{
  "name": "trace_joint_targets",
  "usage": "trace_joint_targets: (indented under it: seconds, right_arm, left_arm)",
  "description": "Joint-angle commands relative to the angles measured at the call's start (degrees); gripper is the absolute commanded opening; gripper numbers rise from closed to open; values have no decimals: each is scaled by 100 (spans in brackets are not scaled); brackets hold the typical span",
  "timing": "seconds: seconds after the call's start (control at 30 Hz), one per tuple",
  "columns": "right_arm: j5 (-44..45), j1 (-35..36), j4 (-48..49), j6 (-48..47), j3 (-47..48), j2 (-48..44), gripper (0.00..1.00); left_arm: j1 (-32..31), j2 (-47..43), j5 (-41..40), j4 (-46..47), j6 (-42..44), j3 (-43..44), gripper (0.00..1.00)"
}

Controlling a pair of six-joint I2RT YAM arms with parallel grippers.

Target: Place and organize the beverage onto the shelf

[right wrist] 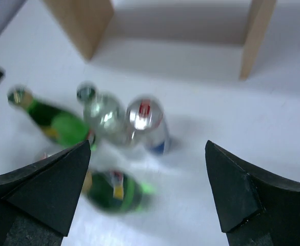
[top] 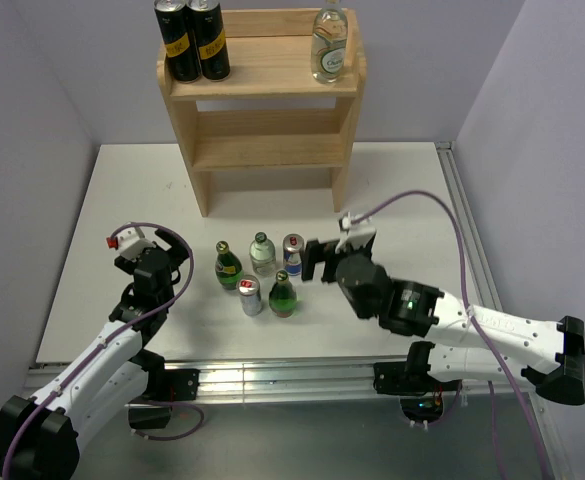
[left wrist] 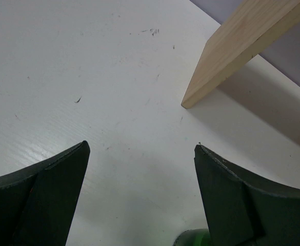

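1. Right claw (right wrist: pixel 148 146): jaws spread as wide as I see them go, nothing between them. It sits high over the table (top: pixel 392 190), just right of the loose drinks and facing them.
2. Left claw (left wrist: pixel 142 147): jaws well apart, empty, left of the same group. I see a foot of the shelf ahead in its wrist view.
3. Loose drinks, five, standing close together on the table between the two claws.
   - Back row: green bottle (top: pixel 228 265), clear bottle (top: pixel 262 253), red-and-blue can (top: pixel 292 255).
   - Front row: silver can (top: pixel 251 296), second green bottle (top: pixel 283 295).
4. Shelf (top: pixel 262 150): pale wood, two tiers, at the far side of the table by the wall, behind the loose drinks and apart from them.
5. Top tier of the shelf: black can (top: pixel 177 42) and second black can (top: pixel 210 42) side by side at the left. I count one tall clear bottle (top: pixel 330 45) at the right.
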Motion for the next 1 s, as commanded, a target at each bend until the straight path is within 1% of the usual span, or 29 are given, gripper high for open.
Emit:
trace_joint_targets:
  seconds: [0.0,0.03,0.1,0.17,0.2,0.3,0.47,0.53,0.7,0.83,0.93,0.97]
  right_arm:
    - [-261,550,363,965,-1184,-503,100]
    - [-322,638,424,1288,-1415,-591,100]
    - [-726,805,696,1501,-2029,-714,100]
    - [-1006,858,855,1862,-2356,-706,100]
    - [-1069,876,977,1950,-2671,-688,100]
    - [-1070,868,1512,2179,-3042,-504,100]
    - [-1288,876,1962,2091,-3017,32,100]
    - [-1535,885,2296,2083,-3017,295,100]
    - [-1579,1025,3087,2091,-3140,848,100]
    - [-1387,1043,3579,1872,-3158,1183,100]
    - [-1141,1052,4150,1617,-3219,1490,100]
    - [-1079,1052,4508,1451,-3228,1605,100]
  left_arm:
    - [-19,0,-52,54,1,250,90]
    - [-19,0,-52,46,-7,241,90]
    - [-19,-8,-34,54,1,241,90]
    - [-19,0,1,63,10,232,90]
    - [-19,9,10,72,10,232,90]
    - [-19,36,10,63,1,250,90]
    - [-10,53,45,63,1,250,89]
    - [-19,79,45,63,10,250,89]
    - [-19,88,27,63,1,268,89]
    - [-19,71,62,72,1,250,89]
    - [-10,80,89,98,1,250,89]
    - [-10,80,97,107,10,250,89]
